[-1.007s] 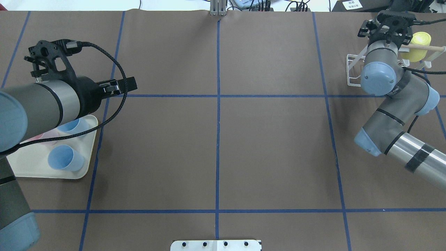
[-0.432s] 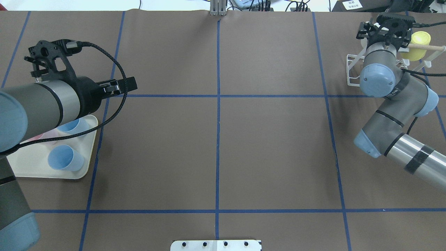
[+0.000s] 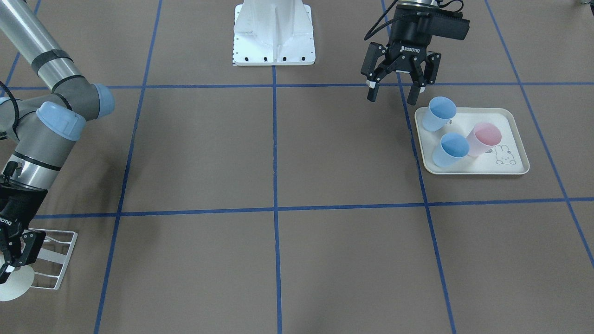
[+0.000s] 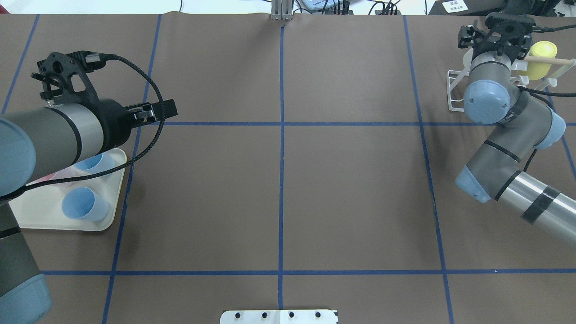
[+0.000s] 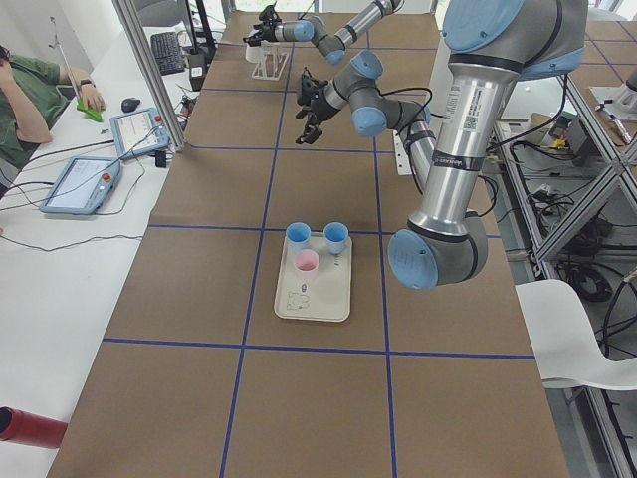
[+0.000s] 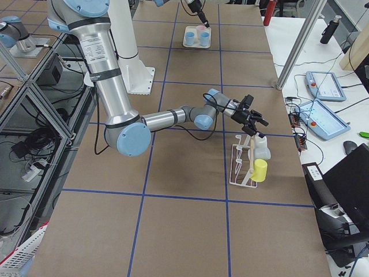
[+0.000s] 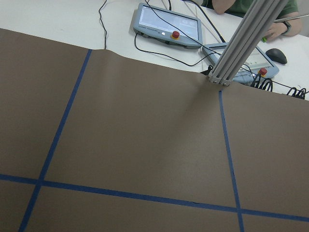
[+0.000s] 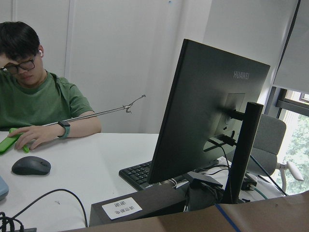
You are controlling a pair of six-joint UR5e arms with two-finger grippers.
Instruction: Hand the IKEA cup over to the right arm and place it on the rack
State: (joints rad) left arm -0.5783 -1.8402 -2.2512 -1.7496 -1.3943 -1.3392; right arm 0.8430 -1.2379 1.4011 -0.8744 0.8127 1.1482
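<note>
**Right arm.** You will find the right gripper point(image 3: 8, 263) at the far right end of the worktop point(image 3: 199, 153), lowered at the rack point(image 3: 51, 257). The front-facing view cuts it off at the frame edge. The overhead view shows its fingers beyond the wrist. They are spread wide.

**Task item.** The IKEA cup point(image 3: 15, 284), pale cream, is at the rack on the operators' side, directly at the tips of the right gripper. In the front-facing view one fingertip overlaps the cup's rim, but contact cannot be confirmed. The right-side view shows the cup resting at the rack's wooden dowel point(image 4: 562, 61). A yellow cup point(image 4: 541, 60) is just beside it on the same dowel, further from the gripper.

**Left arm.** Your left gripper point(image 3: 392, 98) hangs above the worktop with its fingers spread wide and nothing between them. It is near the robot-side corner of a cream tray point(image 3: 513, 134) and apart from it.

**Tray contents.** One blue cup point(image 3: 438, 113) stands upright at the corner nearest the left gripper. A second blue cup point(image 3: 448, 148) stands further toward the operators' side, with a pink cup point(image 3: 485, 139) just beside it. A rabbit print marks the tray's bare corner.

**Left wrist view.** It shows brown worktop crossed by blue tape lines.
</note>
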